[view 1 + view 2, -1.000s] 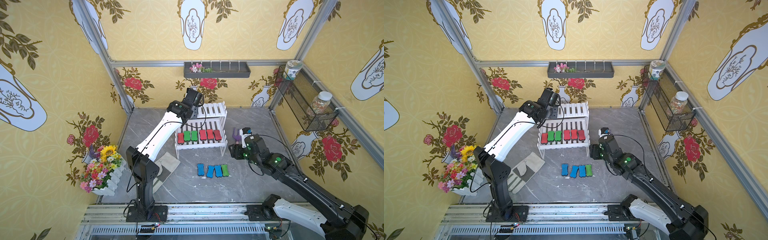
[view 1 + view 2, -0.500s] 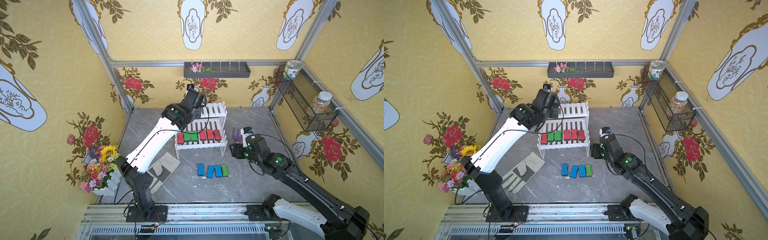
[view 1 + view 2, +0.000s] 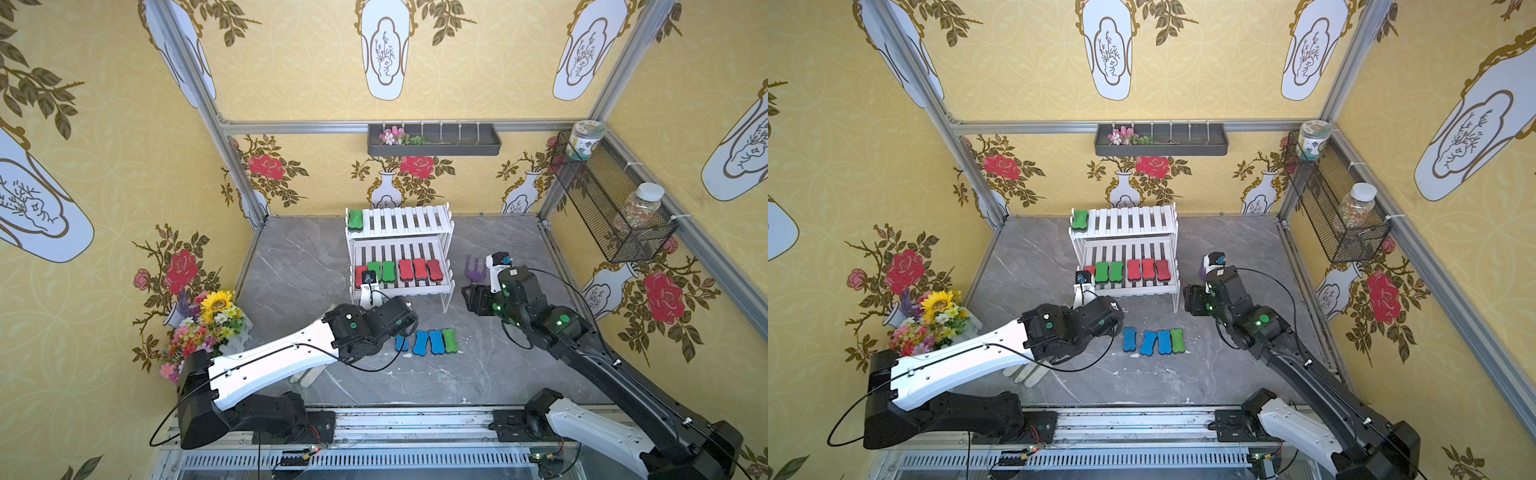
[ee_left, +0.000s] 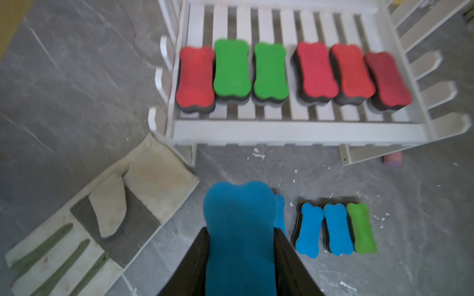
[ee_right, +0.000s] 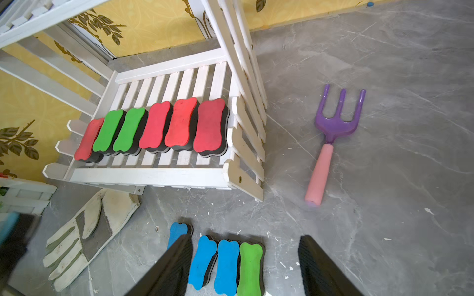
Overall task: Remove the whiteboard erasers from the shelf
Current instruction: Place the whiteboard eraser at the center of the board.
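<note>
Left gripper [image 4: 241, 233]: fingers [image 4: 193, 261] are closed on the long sides of a blue eraser [image 4: 238, 215]. It is held above the floor beside the floor row [image 4: 336, 228] (three blue, one green), presumably to be set at that row's end. Right gripper [image 5: 245, 239]: fingers are spread wide and nothing is held. On the shelf [image 3: 405, 222], six lower-tier erasers [image 3: 419, 269] and one green eraser [image 3: 355, 219] are left for removal.

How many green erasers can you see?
4 green erasers: one on the top tier of the shelf, two on its lower tier, one on the table beside the blue erasers. None seems hidden.
</note>
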